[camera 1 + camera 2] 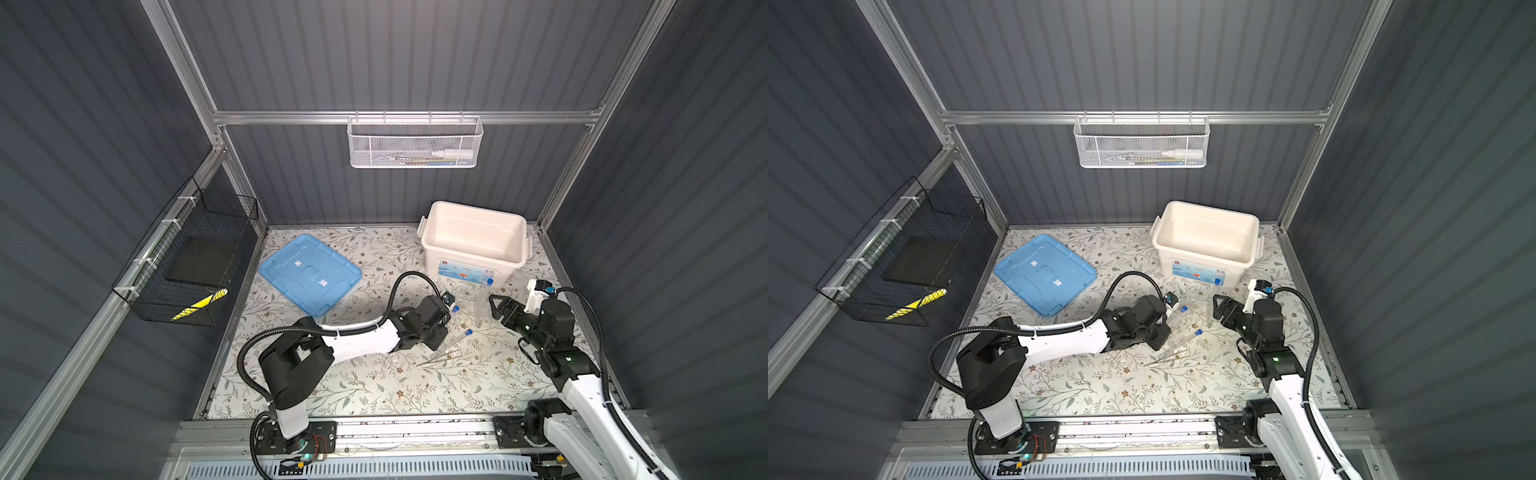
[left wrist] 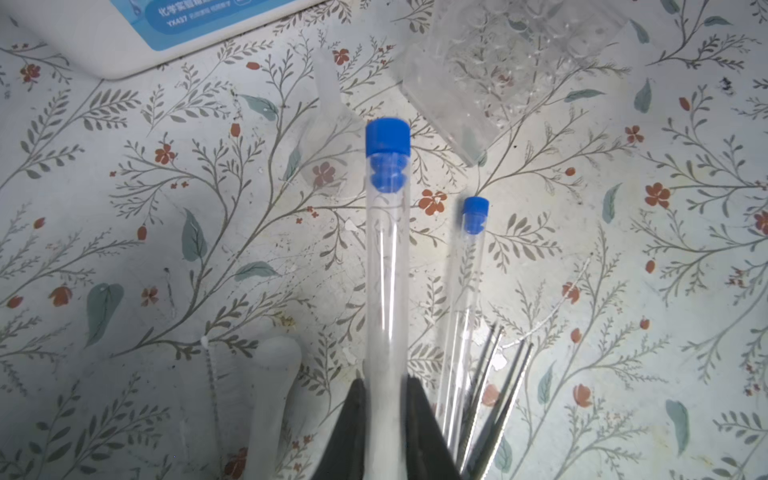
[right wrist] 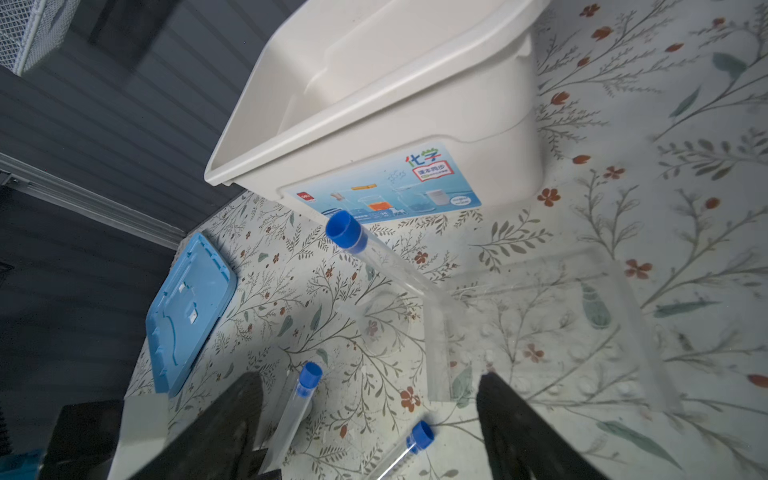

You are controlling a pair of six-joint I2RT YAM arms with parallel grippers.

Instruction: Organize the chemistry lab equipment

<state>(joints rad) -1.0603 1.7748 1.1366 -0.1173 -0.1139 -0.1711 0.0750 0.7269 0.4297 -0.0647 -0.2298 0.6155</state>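
Note:
My left gripper (image 2: 384, 386) is shut on a clear blue-capped test tube (image 2: 386, 249), held tilted above the table; both top views show it (image 1: 453, 312) (image 1: 1180, 312). A second tube (image 1: 464, 336) (image 2: 467, 291) lies flat beside the thin metal tweezers (image 1: 440, 357) (image 2: 503, 386). A third tube (image 3: 374, 253) leans in the clear tube rack (image 3: 540, 332) (image 1: 480, 309). My right gripper (image 3: 370, 415) (image 1: 496, 307) hangs open just by the rack's near corner, gripping nothing. A white pestle (image 2: 270, 395) and a clear glass dish (image 2: 328, 158) lie near the left gripper.
The open cream box (image 1: 473, 245) stands at the back right, right behind the rack. Its blue lid (image 1: 309, 272) lies flat at the back left. A white mesh basket (image 1: 415, 143) hangs on the back wall and a black wire basket (image 1: 187, 257) on the left wall.

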